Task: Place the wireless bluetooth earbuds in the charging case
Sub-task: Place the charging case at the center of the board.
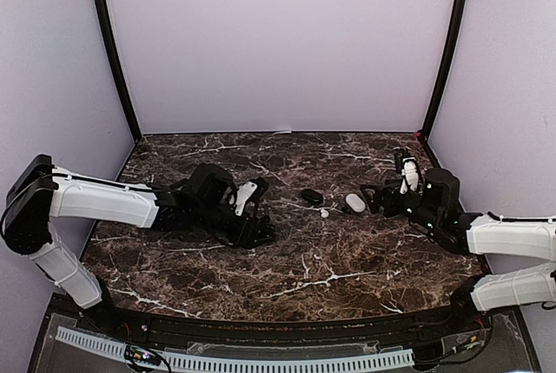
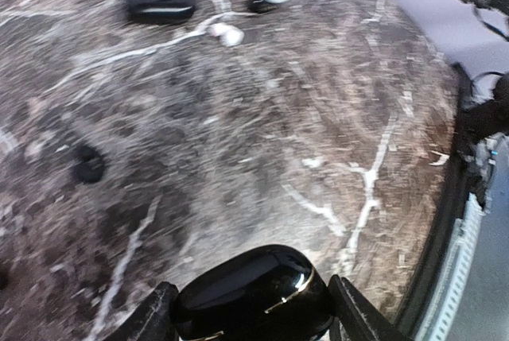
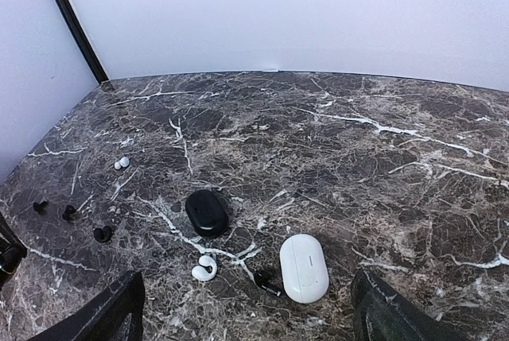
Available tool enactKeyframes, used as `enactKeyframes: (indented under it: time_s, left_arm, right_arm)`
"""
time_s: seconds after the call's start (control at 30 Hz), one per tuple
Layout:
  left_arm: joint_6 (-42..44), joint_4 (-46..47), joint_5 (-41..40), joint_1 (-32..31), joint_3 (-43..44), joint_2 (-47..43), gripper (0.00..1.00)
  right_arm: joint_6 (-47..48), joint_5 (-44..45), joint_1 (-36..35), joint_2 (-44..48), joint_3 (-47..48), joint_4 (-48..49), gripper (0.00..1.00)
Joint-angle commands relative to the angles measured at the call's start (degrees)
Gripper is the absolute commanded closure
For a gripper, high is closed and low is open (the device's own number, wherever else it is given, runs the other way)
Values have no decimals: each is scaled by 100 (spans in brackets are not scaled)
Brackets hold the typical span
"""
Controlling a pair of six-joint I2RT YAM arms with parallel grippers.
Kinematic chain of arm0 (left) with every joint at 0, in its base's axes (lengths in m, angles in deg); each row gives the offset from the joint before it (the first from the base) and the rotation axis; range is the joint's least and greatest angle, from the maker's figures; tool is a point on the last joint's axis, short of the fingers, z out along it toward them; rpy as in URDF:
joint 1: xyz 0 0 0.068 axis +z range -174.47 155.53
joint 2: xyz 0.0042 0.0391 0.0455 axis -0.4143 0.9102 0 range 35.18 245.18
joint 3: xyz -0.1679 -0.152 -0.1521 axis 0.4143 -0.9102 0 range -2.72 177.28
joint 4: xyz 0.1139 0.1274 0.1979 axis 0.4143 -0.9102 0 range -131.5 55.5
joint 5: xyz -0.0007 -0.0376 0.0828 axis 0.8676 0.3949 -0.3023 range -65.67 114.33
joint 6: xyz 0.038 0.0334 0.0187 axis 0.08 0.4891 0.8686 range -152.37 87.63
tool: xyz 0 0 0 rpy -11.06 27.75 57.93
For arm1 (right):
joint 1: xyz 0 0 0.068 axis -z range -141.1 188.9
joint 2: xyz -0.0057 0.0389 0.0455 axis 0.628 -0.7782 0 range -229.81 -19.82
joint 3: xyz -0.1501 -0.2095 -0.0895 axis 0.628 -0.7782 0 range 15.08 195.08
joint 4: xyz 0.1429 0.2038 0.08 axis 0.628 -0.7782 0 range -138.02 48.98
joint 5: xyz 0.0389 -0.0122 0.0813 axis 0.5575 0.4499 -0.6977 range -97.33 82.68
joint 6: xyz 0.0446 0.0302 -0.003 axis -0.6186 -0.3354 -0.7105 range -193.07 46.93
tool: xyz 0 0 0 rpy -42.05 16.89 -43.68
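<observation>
Left pincer (image 2: 254,315) grips black case (image 2: 254,285) (right pincer (image 3: 250,309) spread)

Just ahead of my right gripper (image 3: 246,321), a white oval plastic case (image 3: 304,268), a tiny black bud (image 3: 266,283), a white curled bud (image 3: 204,269) and a black oval glossy case (image 3: 207,212) crowd the way; to their right I see open dark marble tabletop (image 3: 413,222).

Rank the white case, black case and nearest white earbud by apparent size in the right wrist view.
1. white case, slightly larger, though it lies nearer the camera
2. black case
3. nearest white earbud, clearly smallest
</observation>
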Motion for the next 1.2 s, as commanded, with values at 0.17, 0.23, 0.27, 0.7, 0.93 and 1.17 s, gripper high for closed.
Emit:
enactKeyframes:
  time_s: [0.17, 0.23, 0.27, 0.7, 0.93, 1.17]
  left_arm:
    - [74, 861, 1086, 14, 75, 579, 40]
    - [74, 775, 943, 14, 152, 738, 40]
    - [76, 735, 869, 14, 176, 799, 40]
    - [248, 714, 677, -4, 96, 1098, 25]
    - [227, 350, 174, -72, 145, 845, 1]
    - [-18, -517, -1695, -847, 402, 502, 1]
  right_arm:
    - [123, -1246, -32, -74, -1104, 2285, 14]
    - [219, -1436, -28, -173, -997, 2143, 14]
    - [245, -1451, -28, -231, -927, 2034, 14]
    - [346, -1586, -31, -600, -621, 1649, 15]
    - [355, -1607, -28, -663, -585, 1633, 15]
    - [357, -1591, -27, -627, -572, 1594, 15]
